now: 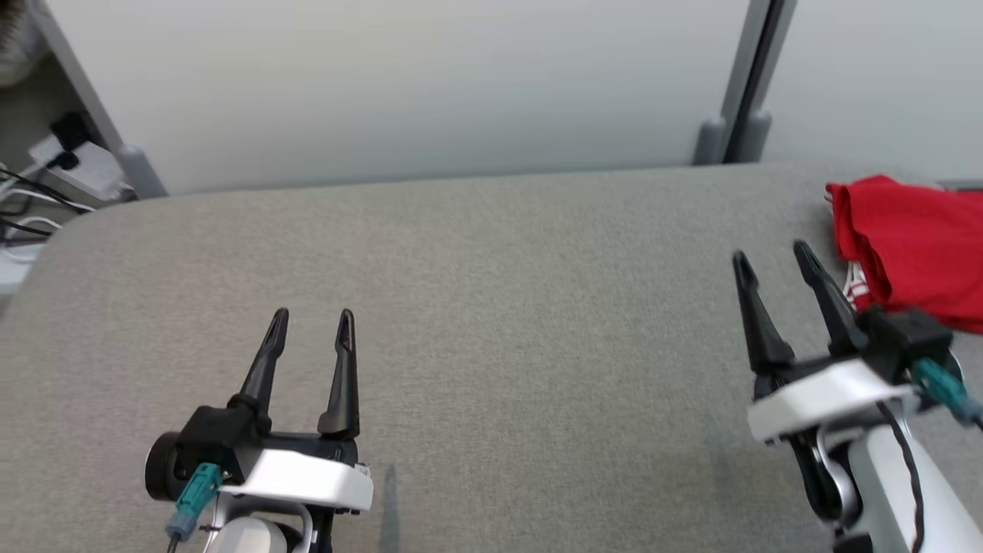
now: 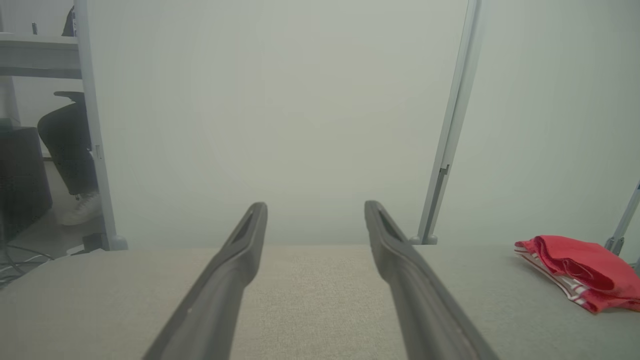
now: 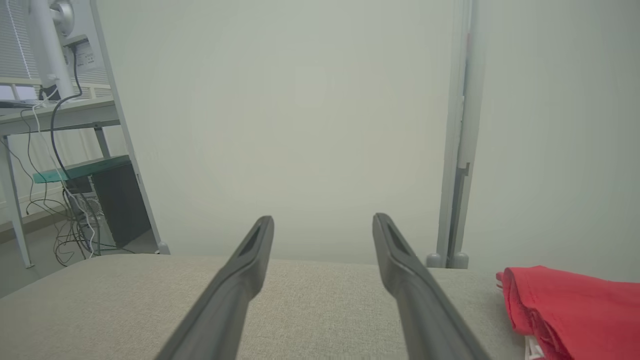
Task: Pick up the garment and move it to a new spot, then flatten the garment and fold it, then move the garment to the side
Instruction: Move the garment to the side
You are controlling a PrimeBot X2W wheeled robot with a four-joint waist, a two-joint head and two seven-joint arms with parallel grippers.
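The red garment (image 1: 914, 250) lies in a compact bundle at the far right of the grey table (image 1: 491, 307), partly beyond the head view's edge. The right gripper (image 1: 776, 265) hovers just beside it, fingers spread wide and empty; the left gripper (image 1: 313, 316) hangs well apart, equally wide. Risk: a pinch may catch several layers, so the garment lifts bunched, or nudge it off the table's right end.

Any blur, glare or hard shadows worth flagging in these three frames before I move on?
Head view: soft, even light, a faint shadow on the grey fabric surface beside the left gripper; the red garment is cropped at the right edge. Left wrist view: hazy, low contrast, near fingers soft. Right wrist view: same haze, no glare.
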